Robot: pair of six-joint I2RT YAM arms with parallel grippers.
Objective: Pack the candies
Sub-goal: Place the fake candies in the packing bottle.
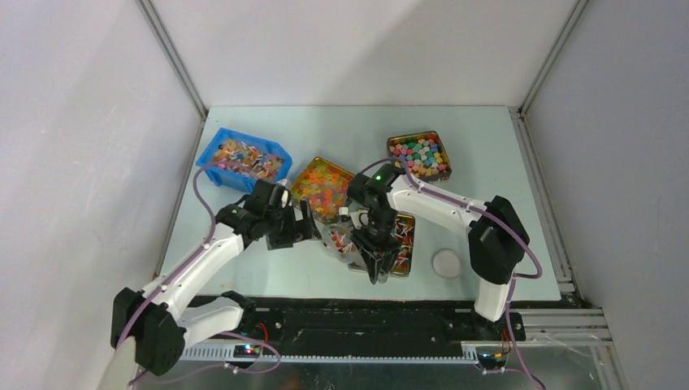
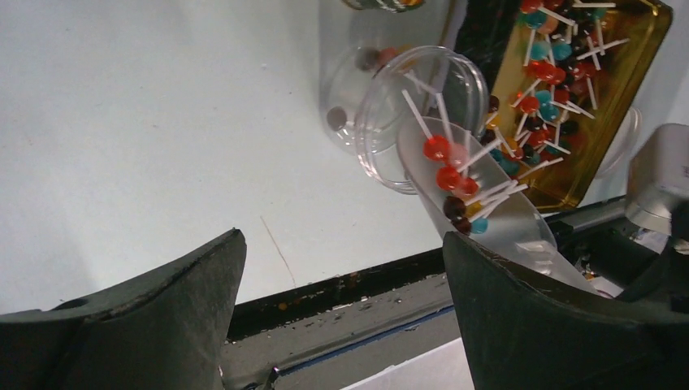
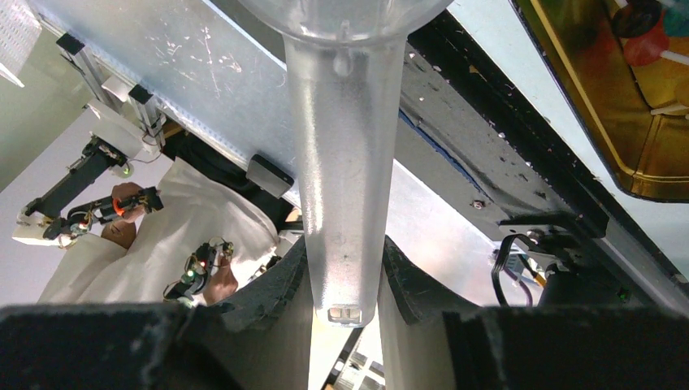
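Note:
The candies (image 2: 455,175), small red, blue and dark heads on white sticks, lie in a clear plastic scoop (image 2: 496,211) that tilts toward the mouth of a clear round jar (image 2: 382,97). A few pieces sit inside the jar. More candies fill a gold tray (image 2: 626,106) to the right of it. My right gripper (image 3: 345,284) is shut on the scoop's clear handle (image 3: 345,162), and in the top view it (image 1: 378,262) hangs over the gold tray (image 1: 409,258). My left gripper (image 2: 341,244) stands open and empty just left of the jar (image 1: 337,240).
A blue bin (image 1: 213,150) of mixed sweets stands at the back left. A gold tray of orange sweets (image 1: 321,187) and another gold tray of coloured sweets (image 1: 418,154) lie behind the jar. A white round lid (image 1: 447,262) rests right of the lollipop tray. The table's black front edge (image 2: 341,288) is close.

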